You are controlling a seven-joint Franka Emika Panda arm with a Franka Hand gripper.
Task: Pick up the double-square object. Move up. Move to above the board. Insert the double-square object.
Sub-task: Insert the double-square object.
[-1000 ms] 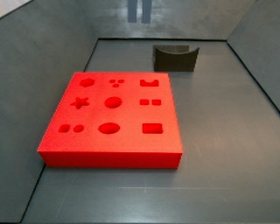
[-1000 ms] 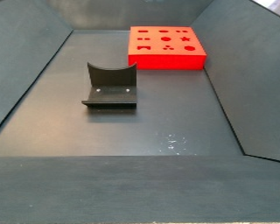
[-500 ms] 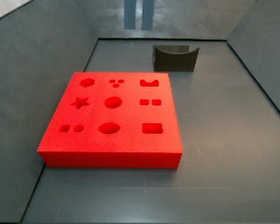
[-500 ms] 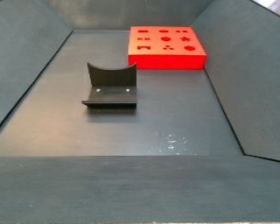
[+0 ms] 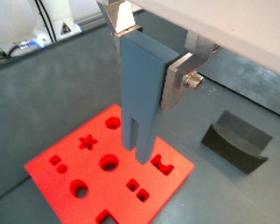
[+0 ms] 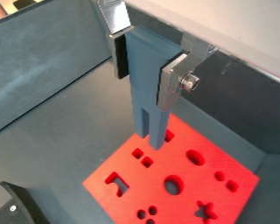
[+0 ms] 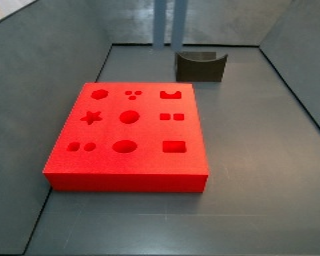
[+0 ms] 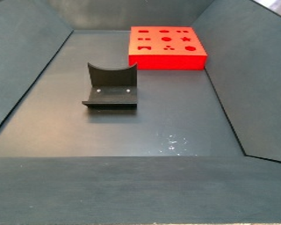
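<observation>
My gripper is shut on the double-square object, a slim blue-grey peg with a lengthwise groove at its lower end. In both wrist views the silver fingers clamp its upper part and the peg hangs upright, high above the red board. The board lies flat, showing circle, star and square cutouts. In a side view only the peg's lower end shows at the upper edge, above the board. The board shows far back in a side view where neither gripper nor peg appears.
The dark fixture stands on the floor behind the board, seen in both side views and standing apart from the board. It also shows in both wrist views, off to one side. Grey walls enclose the floor.
In the side view the peg's lower end now reaches further down from the upper edge than before. The board and fixture have not moved.
</observation>
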